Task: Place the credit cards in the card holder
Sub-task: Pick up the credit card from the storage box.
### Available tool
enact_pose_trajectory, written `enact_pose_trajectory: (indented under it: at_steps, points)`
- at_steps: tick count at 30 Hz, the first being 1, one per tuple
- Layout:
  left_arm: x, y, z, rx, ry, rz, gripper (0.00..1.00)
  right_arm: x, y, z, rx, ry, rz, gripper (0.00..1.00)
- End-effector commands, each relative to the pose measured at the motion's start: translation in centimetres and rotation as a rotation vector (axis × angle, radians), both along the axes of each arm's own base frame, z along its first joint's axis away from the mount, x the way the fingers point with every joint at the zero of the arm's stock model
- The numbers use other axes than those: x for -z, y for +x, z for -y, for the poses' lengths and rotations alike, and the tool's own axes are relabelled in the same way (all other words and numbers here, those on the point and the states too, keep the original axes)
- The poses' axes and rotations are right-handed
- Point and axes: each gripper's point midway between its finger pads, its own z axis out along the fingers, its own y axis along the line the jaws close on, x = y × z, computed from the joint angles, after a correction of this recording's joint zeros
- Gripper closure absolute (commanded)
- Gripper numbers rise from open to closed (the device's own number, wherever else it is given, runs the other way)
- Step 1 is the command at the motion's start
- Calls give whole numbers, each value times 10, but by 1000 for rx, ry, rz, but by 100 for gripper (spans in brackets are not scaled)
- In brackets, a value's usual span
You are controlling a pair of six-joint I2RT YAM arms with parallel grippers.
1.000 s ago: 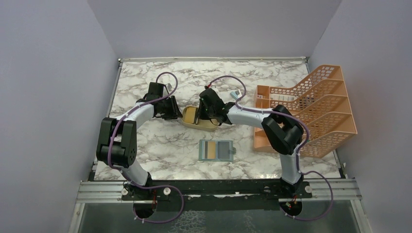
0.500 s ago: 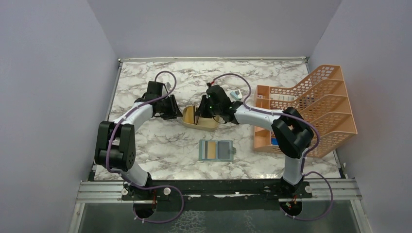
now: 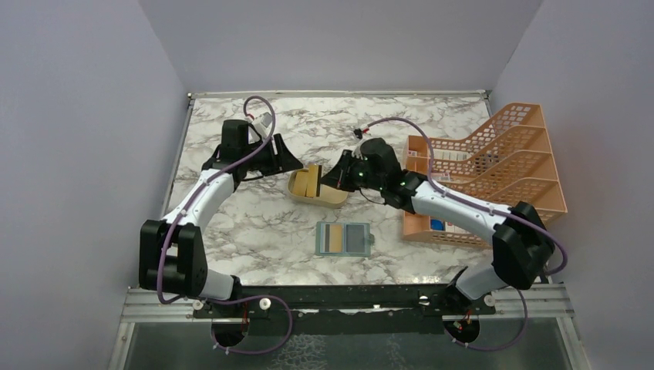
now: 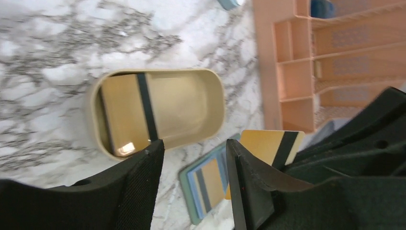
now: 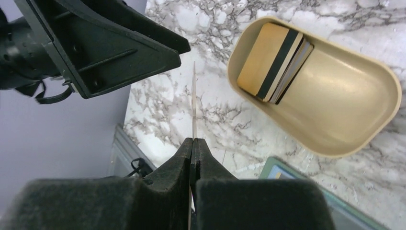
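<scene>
Clamped edge-on in right gripper (image 5: 192,143), near tan dish (image 5: 335,105): one credit card (image 5: 194,91), likely light, stiff, slippery; best pinched across faces. Left gripper (image 4: 195,146) across dish, fingers spread, empty.

Lab test booth: plain walls (image 3: 77,154) around a marble-print table (image 3: 254,231).
</scene>
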Motion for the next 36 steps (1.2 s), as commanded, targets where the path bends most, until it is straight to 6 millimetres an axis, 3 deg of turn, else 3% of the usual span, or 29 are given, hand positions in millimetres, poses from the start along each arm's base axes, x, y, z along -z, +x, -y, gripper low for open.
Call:
enact_pose_trajectory:
  at_steps: [1, 5, 9, 18, 24, 31, 33, 36]
  points:
    - [-46, -31, 38, 218, -309, 48, 45, -18, -18, 8, 2, 102, -32, 99]
    - [-71, -44, 48, 272, -477, 53, 41, -45, -25, 18, 39, 188, 0, 99]
    - [-86, -51, 49, 300, -506, 74, 38, -57, -29, 28, 78, 221, 9, 99]
    - [-99, -66, 54, 284, -573, 12, 38, -91, -39, 22, 24, 369, 36, 99]
    - [-96, -78, 59, 299, -608, -28, 55, -89, -38, 4, -52, 370, 32, 99]
    - [-91, -80, 58, 279, -616, -39, 100, -64, -38, 2, -56, 324, -16, 99]
    - [-88, -79, 57, 268, -613, -38, 100, -57, -39, 5, -53, 295, -17, 98]
    - [-78, -75, 57, 242, -605, -47, 100, -49, -37, 12, -20, 231, -28, 86]
